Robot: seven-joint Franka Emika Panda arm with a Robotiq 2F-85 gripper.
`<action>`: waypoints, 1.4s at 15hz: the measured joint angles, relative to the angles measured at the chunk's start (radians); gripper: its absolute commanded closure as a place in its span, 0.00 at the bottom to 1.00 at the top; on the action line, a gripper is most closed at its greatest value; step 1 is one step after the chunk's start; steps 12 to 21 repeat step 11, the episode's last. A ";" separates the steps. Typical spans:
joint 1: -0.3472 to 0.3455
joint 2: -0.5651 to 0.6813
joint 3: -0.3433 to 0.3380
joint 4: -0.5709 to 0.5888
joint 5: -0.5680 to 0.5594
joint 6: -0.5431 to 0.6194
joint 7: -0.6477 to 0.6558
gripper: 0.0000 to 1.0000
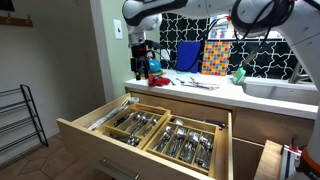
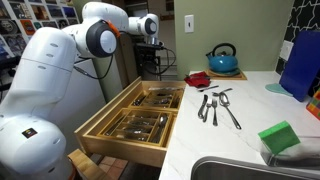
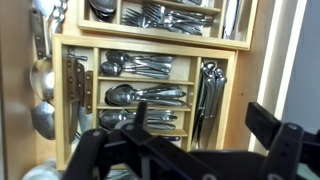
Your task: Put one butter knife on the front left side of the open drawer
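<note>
Wrist view: pincer point(image 3: 190, 150) spread wide, gripping nothing, raised above drawer point(image 3: 62, 120) | drawer pulled open under counter point(image 2: 240, 135), trays filled with silver cutlery point(image 3: 150, 95) | loose cutlery point(image 2: 218, 106) on counter, right of drawer

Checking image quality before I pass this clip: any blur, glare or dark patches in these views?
Wrist view: the gripper is a dark, unfocused silhouette, and the cutlery in the drawer glints. Both exterior views: evenly lit, slightly soft.
</note>
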 measured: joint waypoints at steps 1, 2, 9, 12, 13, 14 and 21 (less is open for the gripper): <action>-0.023 -0.042 -0.004 -0.042 0.000 -0.003 -0.028 0.00; -0.045 -0.083 -0.005 -0.085 0.000 -0.010 -0.063 0.00; -0.114 -0.374 -0.013 -0.390 -0.090 -0.046 -0.382 0.00; -0.114 -0.419 -0.014 -0.438 -0.098 -0.042 -0.403 0.00; -0.114 -0.419 -0.014 -0.438 -0.098 -0.042 -0.403 0.00; -0.114 -0.419 -0.014 -0.438 -0.098 -0.042 -0.403 0.00; -0.114 -0.419 -0.014 -0.438 -0.098 -0.042 -0.403 0.00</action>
